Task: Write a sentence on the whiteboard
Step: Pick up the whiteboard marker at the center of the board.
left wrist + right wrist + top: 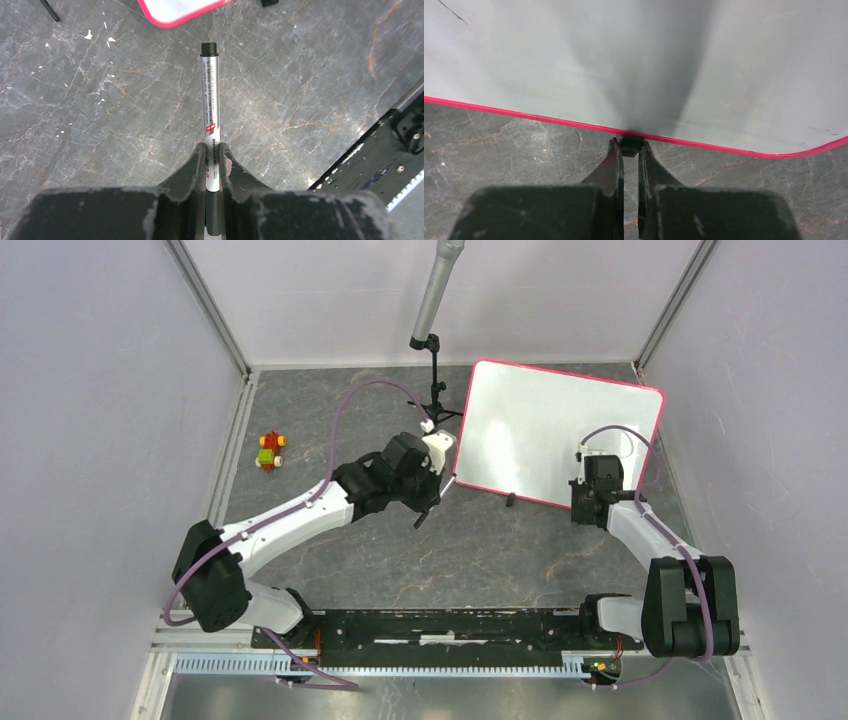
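right wrist: right fingers (613, 162) pinch the whiteboard (574, 60) edge clip (630, 144); left wrist: left fingers (192, 172) grip a marker (210, 95) nearby.

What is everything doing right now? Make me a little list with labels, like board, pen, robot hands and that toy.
board: whiteboard flat on the table, far right, no words on it yet
pen: marker held over the table, black end pointing toward the board's corner
left hand: left gripper shut on the marker
right hand: right gripper pinching the black clip on the board's near rim
toy: small red, yellow and green toy, far left, alone
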{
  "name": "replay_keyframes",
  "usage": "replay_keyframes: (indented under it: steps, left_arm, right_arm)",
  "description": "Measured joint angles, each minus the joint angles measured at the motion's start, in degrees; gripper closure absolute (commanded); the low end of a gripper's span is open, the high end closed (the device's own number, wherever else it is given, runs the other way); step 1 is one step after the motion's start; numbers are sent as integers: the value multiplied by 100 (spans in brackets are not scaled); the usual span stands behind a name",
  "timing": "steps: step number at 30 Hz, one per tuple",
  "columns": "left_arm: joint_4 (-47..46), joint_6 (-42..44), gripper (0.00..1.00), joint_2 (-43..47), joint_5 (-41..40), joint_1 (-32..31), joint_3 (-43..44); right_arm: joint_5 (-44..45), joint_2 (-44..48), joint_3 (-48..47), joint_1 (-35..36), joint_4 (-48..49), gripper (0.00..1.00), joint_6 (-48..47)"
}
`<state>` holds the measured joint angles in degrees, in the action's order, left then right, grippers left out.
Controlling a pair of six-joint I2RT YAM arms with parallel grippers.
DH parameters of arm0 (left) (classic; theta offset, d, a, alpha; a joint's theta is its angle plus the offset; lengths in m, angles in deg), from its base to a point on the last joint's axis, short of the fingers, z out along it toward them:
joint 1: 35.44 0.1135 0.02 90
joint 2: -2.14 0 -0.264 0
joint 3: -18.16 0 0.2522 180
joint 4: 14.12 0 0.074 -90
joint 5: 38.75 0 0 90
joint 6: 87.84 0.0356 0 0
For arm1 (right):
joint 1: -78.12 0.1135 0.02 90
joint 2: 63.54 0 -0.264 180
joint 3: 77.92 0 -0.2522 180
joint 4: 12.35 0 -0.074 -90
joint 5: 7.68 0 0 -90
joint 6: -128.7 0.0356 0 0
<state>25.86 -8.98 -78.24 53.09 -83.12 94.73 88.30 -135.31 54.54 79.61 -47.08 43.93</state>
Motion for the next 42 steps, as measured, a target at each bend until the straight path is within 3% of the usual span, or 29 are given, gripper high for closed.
replay_keyframes:
  steps: [6,23,36,42]
  left_arm:
    - [214,-66,98,225,278,481,2]
    - [1196,-79,98,901,588,809,323]
    - [1775,-175,98,1683,319,1781,1412]
    - [1906,-334,98,1705,74,1956,1864]
  right_arm:
    - [-345,-278,-260,0,-136,100,-570]
    - [-1049,-525,-516,98,-415,100,-2317]
    - [-1255,-557,-544,1971,-433,100,-1980]
    - [-1231,-579,-553,2437,-385,100,-1790]
